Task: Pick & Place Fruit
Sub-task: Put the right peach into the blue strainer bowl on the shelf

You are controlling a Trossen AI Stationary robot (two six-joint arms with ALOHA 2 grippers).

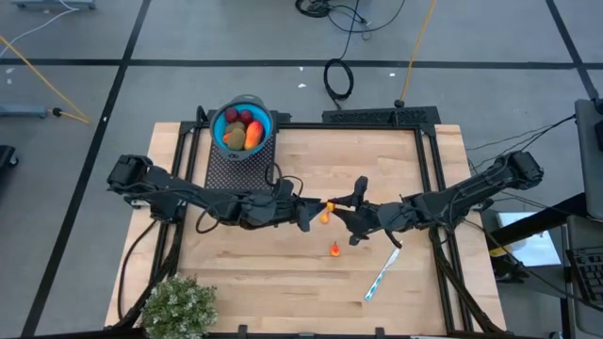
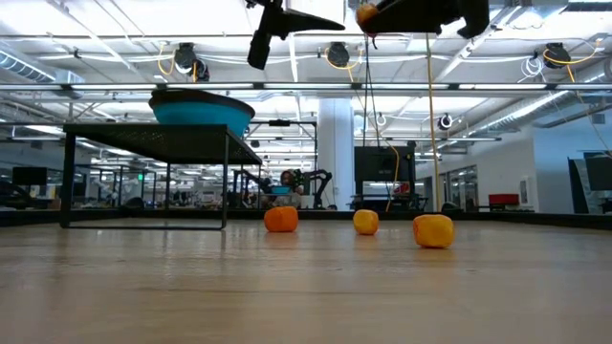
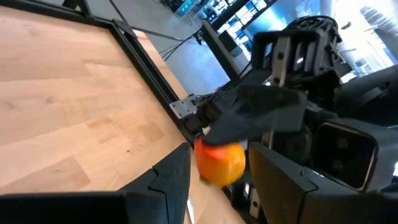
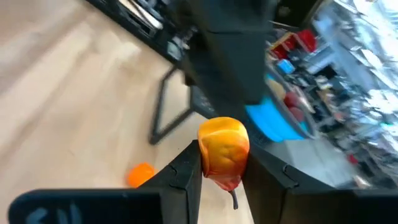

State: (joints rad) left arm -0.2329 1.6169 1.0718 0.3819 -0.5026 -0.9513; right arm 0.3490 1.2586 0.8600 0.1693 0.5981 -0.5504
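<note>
Right pincer (image 1: 332, 209) clamps an orange fruit (image 4: 224, 149) mid-worktop (image 1: 254, 273). Left pincer (image 1: 316, 213) half-open, empty, just beside it — handover likely; bowl (image 1: 243, 127) lies behind the left arm.

Overhead looks straight down, low looks level across the table (image 1: 245, 273), wrists close-up.

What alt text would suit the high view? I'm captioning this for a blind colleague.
Seen from above, the left claw and right claw meet over the middle of a wooden table, with a small orange fruit between them. A blue bowl of fruit sits on a black stand at the back; another orange piece, a pen and a green plant lie nearer the front.
</note>
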